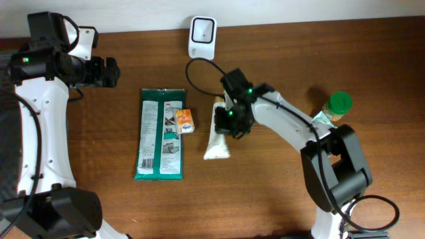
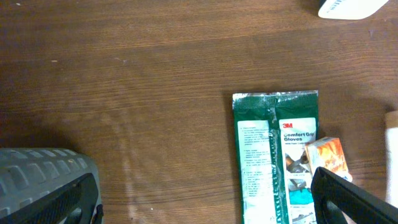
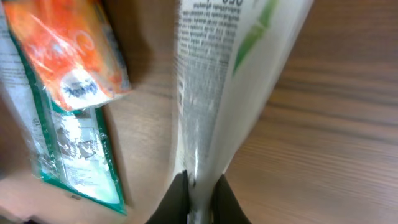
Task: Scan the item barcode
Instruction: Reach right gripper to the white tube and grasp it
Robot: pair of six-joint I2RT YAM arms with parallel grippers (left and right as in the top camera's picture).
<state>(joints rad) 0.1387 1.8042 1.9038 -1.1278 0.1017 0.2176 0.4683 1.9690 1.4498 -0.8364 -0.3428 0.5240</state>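
Near the back left corner of the wooden table [image 1: 279,199], the left gripper [image 1: 110,72] is seen with its jaws spread as wide as they go. Nothing is held, and bare wood grain and part of the green packet show between them.

Further right, a flat, rectangular green plastic packet [image 1: 161,133] lies lengthwise. Gloves are named in its print and shown in printed photos. A small, glossy orange sachet [image 1: 185,121] rests on the packet's right edge.

At the back edge, near the middle, a white scanner [image 1: 202,36] with rounded corners stands, and a black cable is looped from the right arm.

Just right of the sachet lies the item, a soft white tube [image 1: 216,136] with green print and fine text. It is flattened towards one end. The right gripper [image 1: 230,121] is closed tight on the tube, whose thin wall is pinched between the dark fingers [image 3: 229,202]. Whether the tube is clear of the table cannot be told.

Towards the right edge, a jar with a round green cap [image 1: 339,105] is partly hidden by the arm, and its contents cannot be made out.
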